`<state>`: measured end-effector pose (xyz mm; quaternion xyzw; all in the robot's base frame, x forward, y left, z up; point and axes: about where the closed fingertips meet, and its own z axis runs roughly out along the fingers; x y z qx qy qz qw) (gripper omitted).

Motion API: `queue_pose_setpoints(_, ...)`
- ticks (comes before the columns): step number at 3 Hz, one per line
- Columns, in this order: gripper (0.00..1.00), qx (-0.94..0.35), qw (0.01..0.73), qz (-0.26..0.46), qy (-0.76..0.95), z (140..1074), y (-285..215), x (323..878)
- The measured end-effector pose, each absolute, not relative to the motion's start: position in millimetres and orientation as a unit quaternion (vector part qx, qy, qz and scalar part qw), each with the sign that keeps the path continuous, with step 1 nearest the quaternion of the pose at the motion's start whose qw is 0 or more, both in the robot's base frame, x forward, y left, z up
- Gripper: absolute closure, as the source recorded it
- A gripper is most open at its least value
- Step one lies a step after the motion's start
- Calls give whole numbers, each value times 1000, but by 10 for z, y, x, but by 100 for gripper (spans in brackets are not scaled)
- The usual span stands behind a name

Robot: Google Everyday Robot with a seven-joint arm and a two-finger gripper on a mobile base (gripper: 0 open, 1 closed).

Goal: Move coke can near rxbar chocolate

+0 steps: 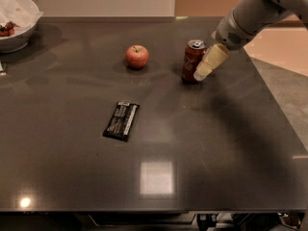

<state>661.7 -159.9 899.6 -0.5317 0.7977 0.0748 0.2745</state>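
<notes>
The red coke can (192, 60) stands upright on the dark table at the back right. The black rxbar chocolate (121, 121) lies flat near the table's middle, to the front left of the can. My gripper (206, 67) hangs from the pale arm that comes in from the upper right. Its cream-coloured fingers (211, 60) sit right beside the can's right side, at about can height.
A red apple (137, 57) sits to the left of the can. A white bowl (15, 22) with red food stands at the back left corner. The dark table (202, 148) ends at its right edge near tan and grey floor.
</notes>
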Motion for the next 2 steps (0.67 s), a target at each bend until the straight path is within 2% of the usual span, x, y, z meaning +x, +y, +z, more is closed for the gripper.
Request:
queue_pose_setpoints(1, 0, -523, 278, 88, 801, 8921, -1547, 6759)
queue_pose_setpoints(2, 18, -520, 281, 103, 800, 8894, -1451, 6808)
